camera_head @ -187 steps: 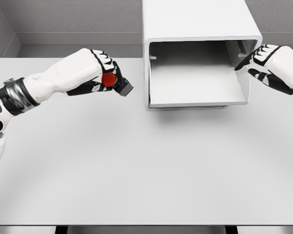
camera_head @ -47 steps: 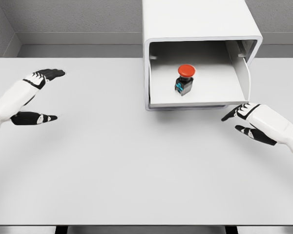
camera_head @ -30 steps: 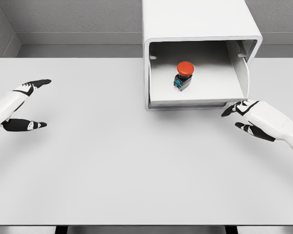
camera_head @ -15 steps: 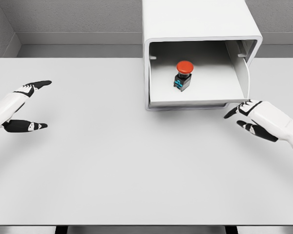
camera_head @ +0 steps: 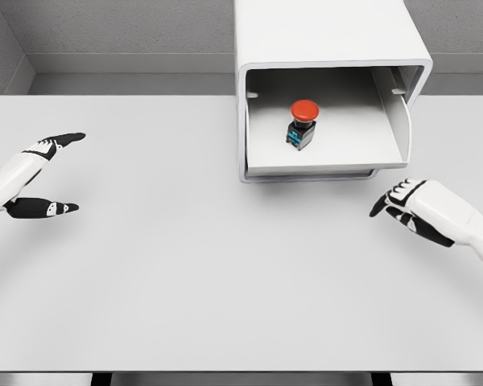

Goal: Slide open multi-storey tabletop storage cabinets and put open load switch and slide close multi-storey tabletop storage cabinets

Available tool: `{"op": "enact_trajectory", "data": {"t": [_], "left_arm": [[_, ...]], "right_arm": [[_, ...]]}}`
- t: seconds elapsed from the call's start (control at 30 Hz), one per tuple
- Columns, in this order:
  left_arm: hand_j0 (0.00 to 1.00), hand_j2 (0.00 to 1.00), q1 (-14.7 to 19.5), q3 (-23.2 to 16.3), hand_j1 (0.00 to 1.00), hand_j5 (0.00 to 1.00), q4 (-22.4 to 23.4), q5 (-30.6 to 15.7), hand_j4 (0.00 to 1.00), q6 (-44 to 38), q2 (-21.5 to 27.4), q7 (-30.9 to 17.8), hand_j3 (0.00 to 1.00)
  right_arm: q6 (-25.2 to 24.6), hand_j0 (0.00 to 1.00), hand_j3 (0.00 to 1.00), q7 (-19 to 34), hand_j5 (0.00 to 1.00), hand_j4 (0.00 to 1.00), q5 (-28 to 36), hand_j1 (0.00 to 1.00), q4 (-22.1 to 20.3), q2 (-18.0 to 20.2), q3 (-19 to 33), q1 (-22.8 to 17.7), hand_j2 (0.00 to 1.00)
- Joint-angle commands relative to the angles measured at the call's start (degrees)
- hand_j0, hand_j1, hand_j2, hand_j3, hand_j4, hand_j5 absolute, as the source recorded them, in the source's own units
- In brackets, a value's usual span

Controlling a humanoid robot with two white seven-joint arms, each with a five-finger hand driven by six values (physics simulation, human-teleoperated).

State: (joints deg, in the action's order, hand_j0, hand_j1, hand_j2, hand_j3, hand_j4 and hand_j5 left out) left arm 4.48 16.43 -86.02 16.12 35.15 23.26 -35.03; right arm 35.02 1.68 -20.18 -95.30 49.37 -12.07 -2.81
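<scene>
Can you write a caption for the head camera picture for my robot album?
Red-capped switch sits in the open cabinet drawer; the open left hand and the nearly closed right hand hover apart.

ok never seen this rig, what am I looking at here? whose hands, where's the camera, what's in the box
This is a simulator render, not a real photo. The camera sits on a humanoid robot's head and looks down at a white table. The two white and black things at the sides are the robot's own five-finger hands: the left hand near the table's left edge, the right hand low on the right. The left hand is open, the right has its fingers curled in, and both hold nothing.

At the back stands a white storage cabinet with one drawer pulled out toward the camera. Inside the drawer stands a load switch, a small dark block with a round red button on top. The right hand is just in front of the drawer's right corner, not touching it.
</scene>
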Motion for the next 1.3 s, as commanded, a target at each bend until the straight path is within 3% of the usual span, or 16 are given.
{"op": "enact_trajectory", "data": {"t": [0.0,0.13,0.33,0.57,1.13,1.27], "left_arm": [[1.0,1.0,0.0,0.0,1.0,1.0,0.0,-0.5,1.0,-0.2,0.0,0.0,1.0],[1.0,1.0,0.0,0.0,1.0,1.0,0.0,-0.5,1.0,-0.2,0.0,0.0,1.0],[1.0,1.0,0.2,0.0,1.0,1.0,0.0,-0.5,1.0,-0.2,0.0,0.0,1.0],[1.0,1.0,0.0,0.0,1.0,1.0,0.0,-0.5,1.0,-0.2,-0.1,0.0,1.0],[1.0,1.0,-0.2,0.0,1.0,1.0,-0.3,-0.6,1.0,-0.2,-0.1,0.0,1.0],[1.0,1.0,-0.1,0.0,1.0,1.0,-0.2,-0.6,1.0,-0.2,-0.1,0.0,1.0]], "right_arm": [[0.0,0.44,0.44,0.0,0.44,0.44,0.5,0.44,-2.9,-0.2,0.0,0.0,0.44],[0.0,0.44,0.44,0.3,0.44,0.44,0.6,0.44,-5.5,-0.1,0.2,-0.9,0.44],[0.0,0.47,0.47,0.7,0.47,0.47,0.6,0.47,-5.7,0.0,4.1,-0.4,0.47],[0.0,0.47,0.47,0.7,0.47,0.47,0.3,0.47,-5.3,-0.3,4.2,0.3,0.47],[0.0,0.47,0.47,0.8,0.47,0.47,0.0,0.47,-1.1,-3.0,-0.1,5.5,0.47],[0.0,0.47,0.47,0.9,0.47,0.47,0.0,0.47,0.3,-3.3,-2.8,9.1,0.47]]}}
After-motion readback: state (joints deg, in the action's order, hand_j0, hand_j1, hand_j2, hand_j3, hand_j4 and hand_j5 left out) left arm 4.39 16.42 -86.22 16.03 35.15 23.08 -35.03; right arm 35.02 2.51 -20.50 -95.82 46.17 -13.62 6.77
